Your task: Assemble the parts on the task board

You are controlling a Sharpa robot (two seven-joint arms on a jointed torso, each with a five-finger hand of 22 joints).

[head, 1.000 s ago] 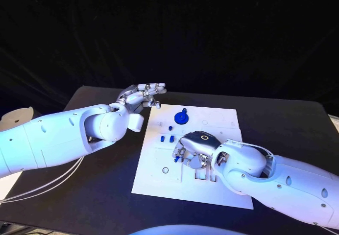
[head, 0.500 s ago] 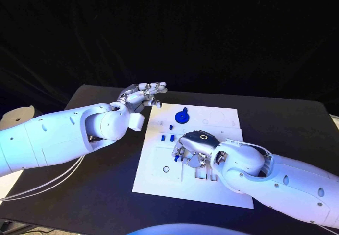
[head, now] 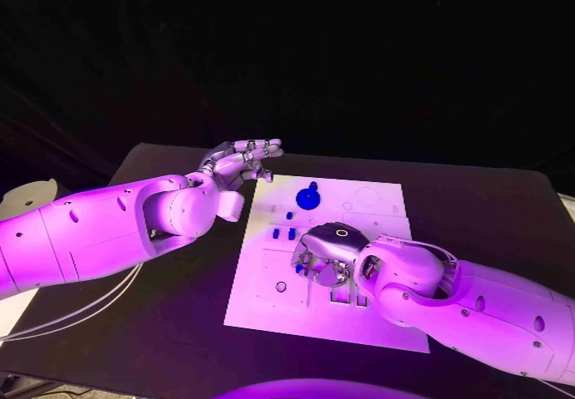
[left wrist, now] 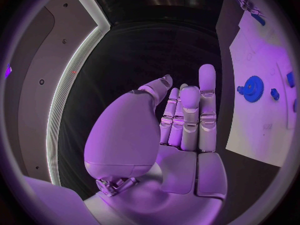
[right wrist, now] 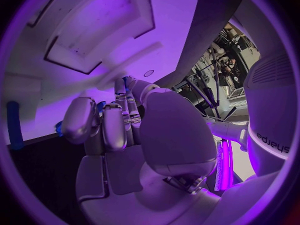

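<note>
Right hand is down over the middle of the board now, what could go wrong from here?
The right hand partly hides what its fingers work on, so a slipped part may go unnoticed. Its fingers sit close to the small blue pegs; a sideways move could knock them. The left hand hovers open beyond the board's corner, too far to steady anything near the blue gear.

Both arms have smooth white rounded shells. Thin pale cables (head: pixel 84 306) loop below the left arm. Each silver robot hand, left (head: pixel 240 160) and right (head: pixel 326 253), has segmented metal fingers and a domed back.
</note>
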